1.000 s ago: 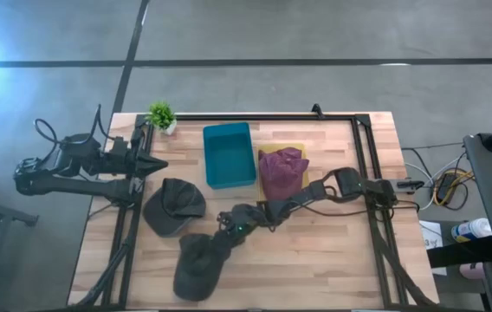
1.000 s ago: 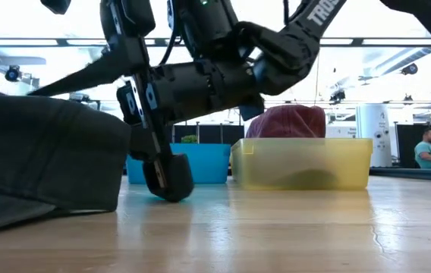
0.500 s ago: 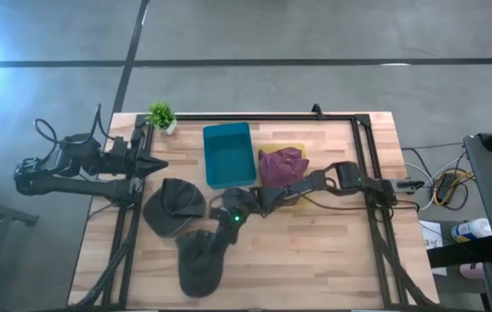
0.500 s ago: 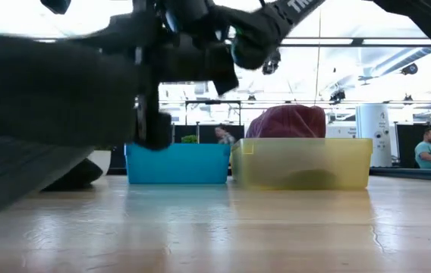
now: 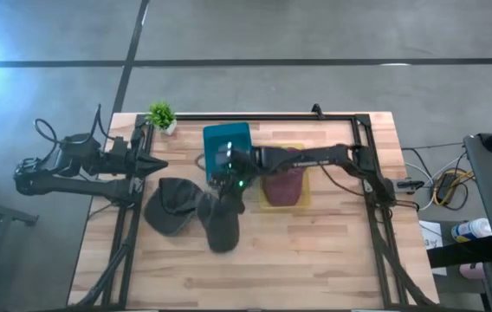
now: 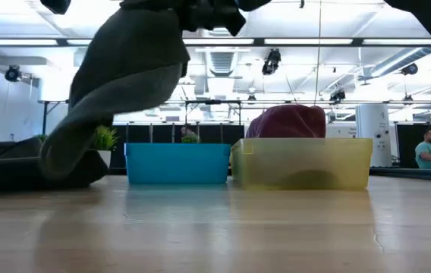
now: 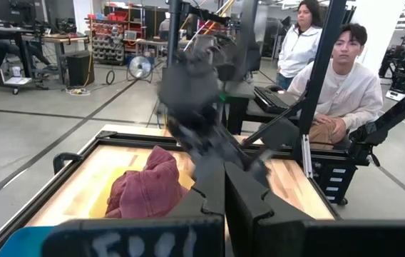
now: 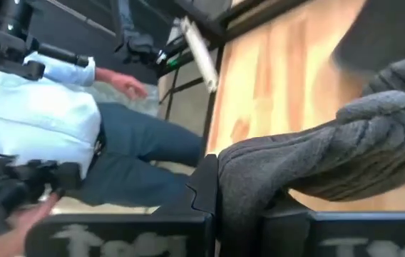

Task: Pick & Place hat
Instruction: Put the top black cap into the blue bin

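A dark grey hat (image 5: 221, 224) hangs from my right gripper (image 5: 227, 192), which is shut on it just in front of the blue bin (image 5: 229, 139). In the low view this hat (image 6: 128, 76) droops from the top of the picture. A second dark hat (image 5: 172, 206) lies on the table beside it, to the left. A maroon hat (image 5: 285, 166) sits in the yellow bin (image 5: 302, 195). My left gripper (image 5: 159, 163) waits shut at the table's left side. My right gripper pinches a bunched fold of the grey hat's cloth (image 8: 249, 168) between its two fingers, coming from above. The hat hangs slack below the fingers, its lower end (image 6: 56, 163) down near the second hat. I cannot tell whether it touches that hat.
A small potted plant (image 5: 161, 115) stands at the far left corner. A black frame (image 5: 363, 156) runs along the table's far and right sides. Bare wood lies open toward the near edge (image 5: 315, 260). People sit beyond the table (image 7: 345, 78).
My right gripper has risen and gone from near the table's front toward the far edge and the blue bin, taking the grey hat with it. The hat lay flat on the table near the front; it now hangs lifted below the gripper.
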`<act>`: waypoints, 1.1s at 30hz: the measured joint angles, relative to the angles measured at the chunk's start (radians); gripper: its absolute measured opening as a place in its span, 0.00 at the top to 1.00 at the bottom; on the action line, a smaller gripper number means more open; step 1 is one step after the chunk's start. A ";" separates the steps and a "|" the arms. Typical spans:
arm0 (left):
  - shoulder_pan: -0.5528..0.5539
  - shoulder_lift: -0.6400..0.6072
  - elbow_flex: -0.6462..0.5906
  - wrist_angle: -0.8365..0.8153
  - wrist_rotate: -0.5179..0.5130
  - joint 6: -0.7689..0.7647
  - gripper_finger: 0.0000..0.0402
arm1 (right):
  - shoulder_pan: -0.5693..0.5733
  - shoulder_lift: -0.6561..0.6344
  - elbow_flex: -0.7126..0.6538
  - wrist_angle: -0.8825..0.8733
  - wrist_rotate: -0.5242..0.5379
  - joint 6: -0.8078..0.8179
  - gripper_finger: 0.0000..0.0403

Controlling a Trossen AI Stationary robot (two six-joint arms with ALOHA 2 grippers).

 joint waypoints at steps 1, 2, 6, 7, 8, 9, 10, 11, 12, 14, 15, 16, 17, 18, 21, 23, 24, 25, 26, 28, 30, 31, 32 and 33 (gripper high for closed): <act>0.000 0.000 0.000 0.000 0.000 0.000 1.00 | -0.015 -0.001 0.024 -0.030 0.000 -0.025 0.97; 0.000 0.000 0.000 0.000 0.000 0.000 1.00 | -0.030 -0.005 0.051 -0.068 0.000 -0.052 0.97; 0.000 0.000 0.000 0.000 0.000 0.000 1.00 | -0.097 -0.011 0.172 -0.281 0.001 -0.190 0.97; 0.000 0.000 0.000 0.000 0.000 0.000 1.00 | -0.116 -0.011 0.199 -0.341 0.008 -0.235 0.97; 0.000 0.000 0.000 0.000 0.000 0.000 1.00 | -0.135 -0.011 0.225 -0.395 0.022 -0.278 0.97; 0.000 0.000 0.000 0.000 0.000 0.000 1.00 | -0.154 -0.011 0.247 -0.440 0.043 -0.320 0.97; 0.000 0.000 0.000 0.000 0.000 0.000 1.00 | -0.176 -0.009 0.267 -0.476 0.059 -0.359 0.97; 0.000 0.000 0.000 0.000 0.000 0.000 1.00 | -0.198 -0.007 0.281 -0.500 0.073 -0.390 0.97; 0.000 0.000 0.000 0.000 0.000 0.000 1.00 | -0.221 -0.004 0.293 -0.512 0.080 -0.411 0.97; 0.000 0.000 0.000 0.000 0.000 0.000 1.00 | -0.267 0.004 0.310 -0.511 0.083 -0.438 0.98; 0.000 0.000 0.000 0.000 0.000 0.000 1.00 | -0.287 0.011 0.313 -0.505 0.084 -0.446 0.98; 0.000 0.000 0.000 0.000 0.000 0.000 1.00 | -0.306 0.021 0.318 -0.493 0.084 -0.451 0.98; 0.000 0.000 0.000 0.000 0.000 0.000 1.00 | -0.323 0.025 0.320 -0.484 0.086 -0.453 0.98; 0.000 0.000 0.000 0.000 0.000 0.000 1.00 | -0.337 0.033 0.319 -0.481 0.087 -0.459 0.98; 0.000 0.000 0.000 0.000 0.000 0.000 1.00 | -0.365 0.055 0.313 -0.456 0.086 -0.470 0.98; 0.000 0.000 0.000 0.000 0.000 0.000 1.00 | -0.371 0.079 0.312 -0.445 0.086 -0.495 0.98; 0.000 0.000 0.000 0.000 0.000 0.000 1.00 | -0.372 0.091 0.312 -0.443 0.088 -0.514 0.98; 0.000 0.000 0.000 0.000 0.000 0.000 1.00 | -0.373 0.105 0.312 -0.441 0.087 -0.537 0.98; 0.000 0.000 0.000 0.000 0.000 0.000 1.00 | -0.373 0.121 0.316 -0.438 0.087 -0.555 0.98; 0.000 0.000 0.000 0.000 0.000 0.000 1.00 | -0.372 0.154 0.329 -0.435 0.087 -0.588 0.98; 0.000 0.000 0.000 0.000 0.000 0.000 1.00 | -0.378 0.185 0.339 -0.437 0.086 -0.609 0.98; 0.000 0.000 0.000 0.000 0.000 0.000 1.00 | -0.380 0.198 0.341 -0.438 0.087 -0.616 0.98; 0.000 0.000 0.000 0.000 0.000 0.000 1.00 | -0.384 0.209 0.344 -0.439 0.088 -0.623 0.98; 0.000 0.000 0.000 0.000 0.000 0.000 1.00 | -0.386 0.217 0.348 -0.446 0.096 -0.632 0.98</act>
